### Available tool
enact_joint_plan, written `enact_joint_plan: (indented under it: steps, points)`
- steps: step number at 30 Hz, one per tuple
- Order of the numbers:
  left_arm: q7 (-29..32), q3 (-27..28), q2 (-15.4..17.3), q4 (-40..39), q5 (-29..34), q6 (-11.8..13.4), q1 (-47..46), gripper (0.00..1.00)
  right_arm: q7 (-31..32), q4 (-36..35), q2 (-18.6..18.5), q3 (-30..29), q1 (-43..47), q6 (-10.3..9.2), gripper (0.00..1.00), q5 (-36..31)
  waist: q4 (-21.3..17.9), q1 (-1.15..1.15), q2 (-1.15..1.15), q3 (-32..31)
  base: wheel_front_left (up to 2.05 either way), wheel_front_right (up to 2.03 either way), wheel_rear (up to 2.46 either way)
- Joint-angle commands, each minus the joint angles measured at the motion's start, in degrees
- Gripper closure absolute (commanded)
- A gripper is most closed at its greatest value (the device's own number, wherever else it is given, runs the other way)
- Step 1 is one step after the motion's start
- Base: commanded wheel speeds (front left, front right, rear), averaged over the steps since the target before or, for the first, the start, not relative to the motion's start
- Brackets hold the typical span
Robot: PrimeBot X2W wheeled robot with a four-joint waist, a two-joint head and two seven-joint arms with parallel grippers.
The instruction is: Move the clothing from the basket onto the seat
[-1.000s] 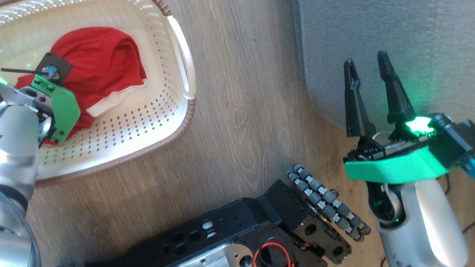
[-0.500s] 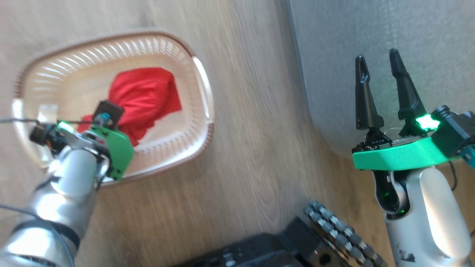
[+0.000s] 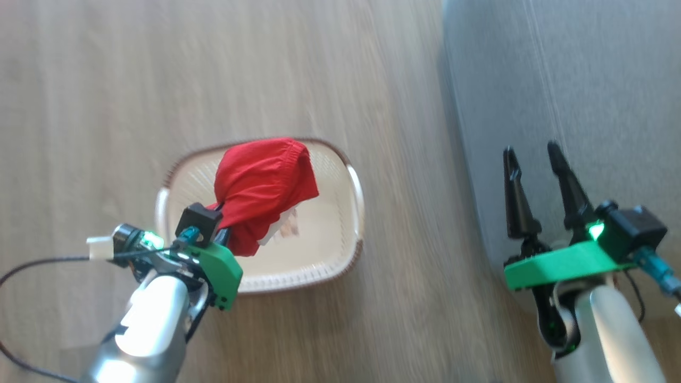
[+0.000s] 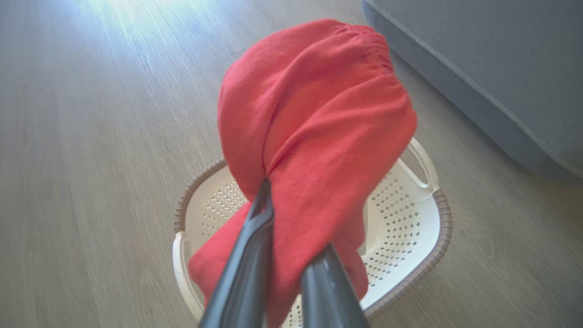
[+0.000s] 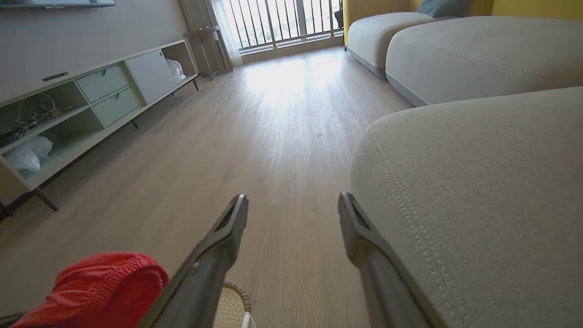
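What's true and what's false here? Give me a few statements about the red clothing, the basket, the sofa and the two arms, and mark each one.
1. The left end effector is shut on the red clothing, which hangs over the basket. True.
2. The right end effector is gripping a garment. False: its fingers stand open with nothing between them, over the edge of the sofa seat.
3. The basket stands on the sofa seat. False: it stands on the wood floor, beside the seat.
4. The basket has a brown rim and perforated walls. True.
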Motion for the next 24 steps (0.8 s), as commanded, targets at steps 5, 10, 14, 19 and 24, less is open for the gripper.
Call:
enact_joint_plan:
  steps: [5,10,14,19,24]
  points:
    - [-0.79,4.30,-0.54,-9.92,0.39,1.15,4.60,1.00,-0.05,-0.45,-0.43,1.24,3.57,-0.01,0.00,-0.35,6.87,0.01,-0.01,-12.35,0.00,0.00,0.00]
    - [-0.79,7.44,-1.43,-18.06,0.85,2.67,7.99,1.00,-0.05,-1.14,-0.43,1.77,5.79,-0.01,0.00,-0.35,8.21,0.01,-0.01,-15.90,0.00,0.00,0.00]
    - [-0.79,9.82,-1.79,-24.36,1.66,3.40,10.20,1.00,-0.05,-1.57,-0.43,1.36,7.03,-0.01,0.00,-0.17,8.88,0.01,-0.01,-17.79,0.00,0.00,0.00]
    - [-0.80,12.74,-2.59,-32.10,2.39,3.73,10.83,1.00,-0.05,-2.21,-0.43,0.98,7.71,-0.01,0.00,0.39,9.84,0.01,-0.01,-18.00,0.00,0.00,0.00]
    - [-0.80,15.37,-4.13,-38.87,2.44,3.33,10.77,1.00,-0.05,-2.29,-0.43,1.19,7.80,-0.01,0.00,0.13,10.46,0.01,-0.01,-17.62,0.00,0.00,0.00]
